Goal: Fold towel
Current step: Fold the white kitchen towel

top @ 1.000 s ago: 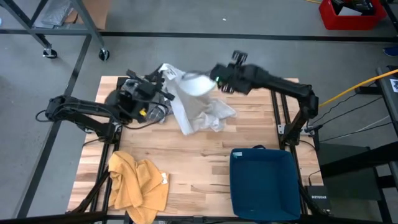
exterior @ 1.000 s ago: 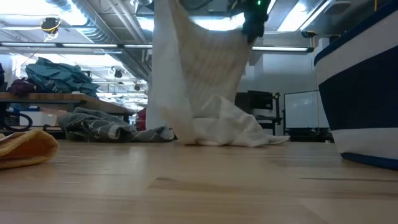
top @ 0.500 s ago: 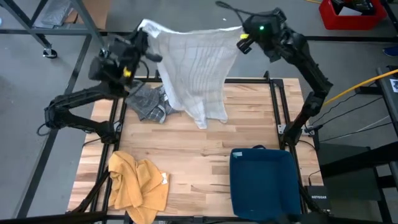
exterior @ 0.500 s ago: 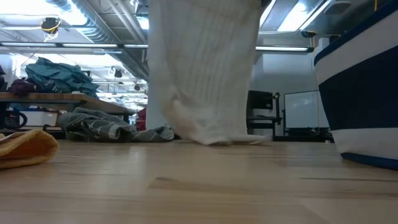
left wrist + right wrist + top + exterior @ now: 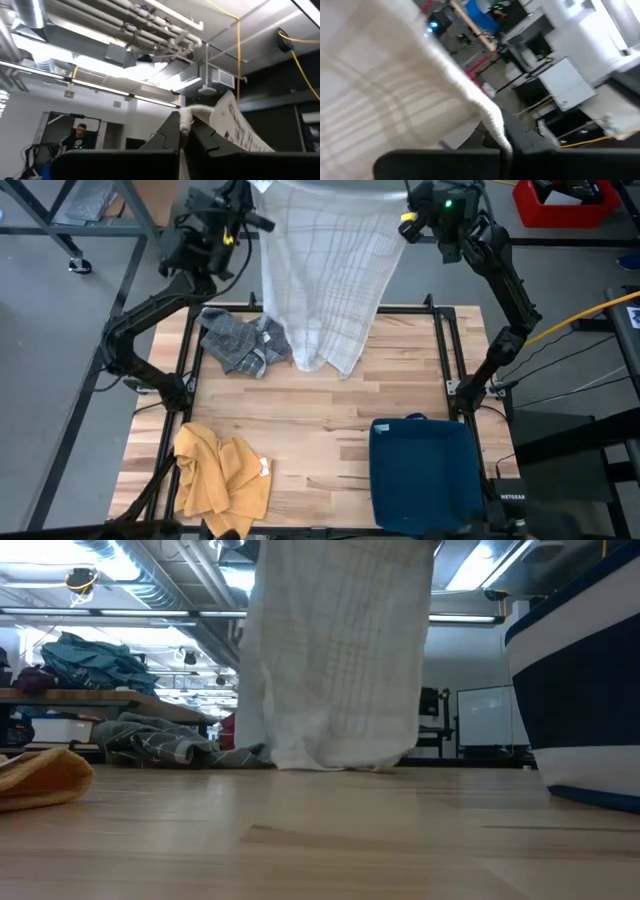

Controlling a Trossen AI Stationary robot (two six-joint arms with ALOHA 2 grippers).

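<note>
A white checked towel (image 5: 325,270) hangs spread between my two grippers, high above the table's far edge. My left gripper (image 5: 255,198) is shut on its upper left corner and my right gripper (image 5: 403,215) on its upper right corner. In the low view the towel (image 5: 340,660) drops like a curtain, and its lower end (image 5: 330,758) reaches the tabletop; both grippers are above that picture's top. My left gripper pinches the towel's upper corner (image 5: 186,114) between its two fingers (image 5: 170,132), which slant upward. The cloth falls away from the fingers and hangs below them. How many layers are held, I cannot tell. My right gripper pinches the towel's top edge at its other corner (image 5: 492,117) between its two fingers (image 5: 520,137), coming about level from the table's right. The top edge runs fairly straight toward the other gripper, and the cloth hangs below.
A crumpled grey towel (image 5: 240,340) lies at the far left of the wooden table (image 5: 330,440). A yellow cloth (image 5: 220,475) lies at the near left. A dark blue bin (image 5: 425,475) stands at the near right.
Both grippers have risen, gone toward the table's far edge and drawn apart, the right one going to the right. The white towel, bunched on the table a second ago, has been lifted and spread out; only its lower end still reaches the table.
</note>
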